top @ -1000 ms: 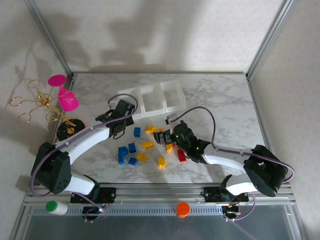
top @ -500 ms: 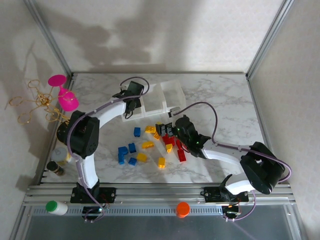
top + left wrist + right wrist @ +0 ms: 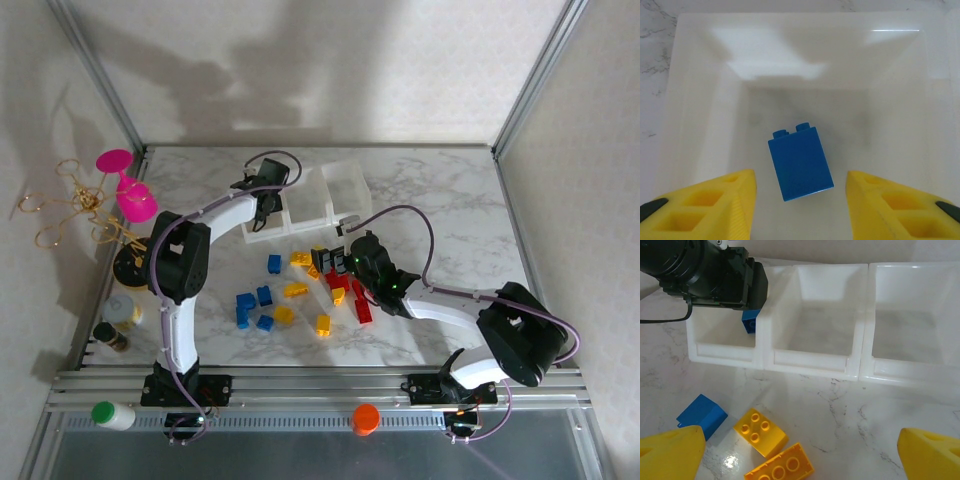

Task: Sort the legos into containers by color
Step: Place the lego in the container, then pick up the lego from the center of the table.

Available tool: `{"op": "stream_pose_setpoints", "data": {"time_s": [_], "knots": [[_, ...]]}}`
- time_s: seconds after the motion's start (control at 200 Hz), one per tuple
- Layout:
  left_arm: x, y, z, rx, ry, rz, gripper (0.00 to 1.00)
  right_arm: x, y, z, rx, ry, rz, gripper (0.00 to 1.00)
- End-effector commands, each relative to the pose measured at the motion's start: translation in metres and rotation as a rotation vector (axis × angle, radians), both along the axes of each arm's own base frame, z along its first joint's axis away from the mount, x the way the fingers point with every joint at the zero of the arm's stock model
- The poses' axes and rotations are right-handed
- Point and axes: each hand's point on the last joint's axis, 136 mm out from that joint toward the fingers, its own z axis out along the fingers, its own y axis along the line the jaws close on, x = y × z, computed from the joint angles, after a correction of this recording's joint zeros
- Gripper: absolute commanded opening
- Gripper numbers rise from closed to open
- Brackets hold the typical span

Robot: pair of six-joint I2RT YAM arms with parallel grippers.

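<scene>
Swung off the pile to the leftmost bin (image 3: 258, 232) within the last second: left gripper (image 3: 263, 205). From above, right gripper (image 3: 332, 262) low over loose legos (image 3: 295, 290). Left wrist: fingers (image 3: 715, 200) released, blue brick (image 3: 800, 162) free between them inside the bin, let go to start the blue lot. Right wrist: jaws spread wide, holding nothing, seemingly ready for a pick.

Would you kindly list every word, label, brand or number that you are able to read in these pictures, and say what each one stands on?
No text can be read anywhere.
The blue brick, the white bins and the yellow bricks show no lettering.
The small bottles at the table's left edge may bear labels, but they are too small to tell.
</scene>
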Motion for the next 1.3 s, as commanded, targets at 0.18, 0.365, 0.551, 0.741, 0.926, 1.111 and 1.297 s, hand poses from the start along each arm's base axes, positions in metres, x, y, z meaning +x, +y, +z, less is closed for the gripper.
{"op": "stream_pose_setpoints", "data": {"time_s": [0.18,0.365,0.551,0.741,0.926,1.111,1.297], "knots": [[-0.034,0.003,0.066,-0.089,-0.071,-0.025,0.51,-0.009,0.001,0.012,0.012,0.025,0.037,0.99],[-0.085,-0.009,0.072,-0.196,-0.070,-0.069,0.52,-0.030,-0.001,0.004,0.009,0.094,0.110,0.99],[-0.136,-0.019,0.066,-0.241,-0.052,-0.110,0.55,-0.049,-0.006,-0.010,0.027,0.149,0.151,0.99],[-0.176,-0.029,0.040,-0.250,0.018,-0.143,0.58,-0.062,-0.005,-0.026,0.032,0.169,0.205,0.99],[-0.192,-0.045,0.016,-0.232,0.082,-0.186,0.62,-0.066,0.000,-0.037,0.004,0.139,0.224,0.99],[-0.189,-0.056,-0.002,-0.181,0.122,-0.217,0.64,-0.065,0.003,-0.041,-0.022,0.119,0.215,0.99],[-0.175,-0.056,-0.017,-0.118,0.133,-0.193,0.63,-0.065,0.006,-0.040,-0.049,0.092,0.201,0.99]]}}
